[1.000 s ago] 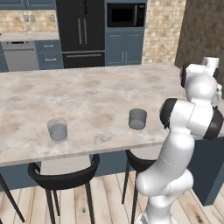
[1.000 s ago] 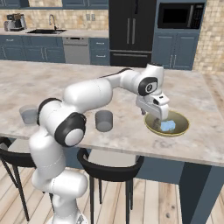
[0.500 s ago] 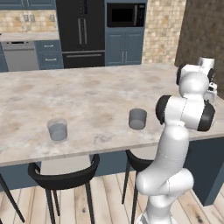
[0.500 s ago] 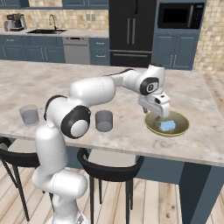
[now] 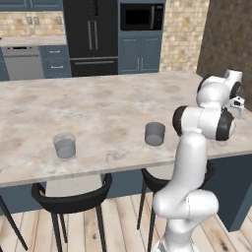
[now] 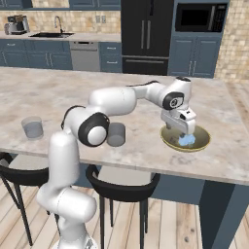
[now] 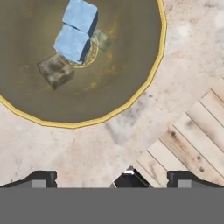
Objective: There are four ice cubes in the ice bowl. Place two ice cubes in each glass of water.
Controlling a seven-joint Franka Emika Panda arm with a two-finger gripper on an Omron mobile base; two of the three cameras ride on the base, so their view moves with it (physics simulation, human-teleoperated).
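We hold our claw [image 6: 182,130] above the near rim of the ice bowl [image 6: 202,144], fingertips spread wide and empty, ready to drop onto a cube. The ice cubes [image 7: 76,31] sit clustered at the bowl's centre; both glasses [image 6: 115,134] wait on the surface [image 6: 58,92], well apart.

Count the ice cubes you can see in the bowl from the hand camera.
4. Two light-blue ice cubes touch near the ice bowl's centre; a third lies below-left, looking brownish, and a fourth, faint, lies right of them.
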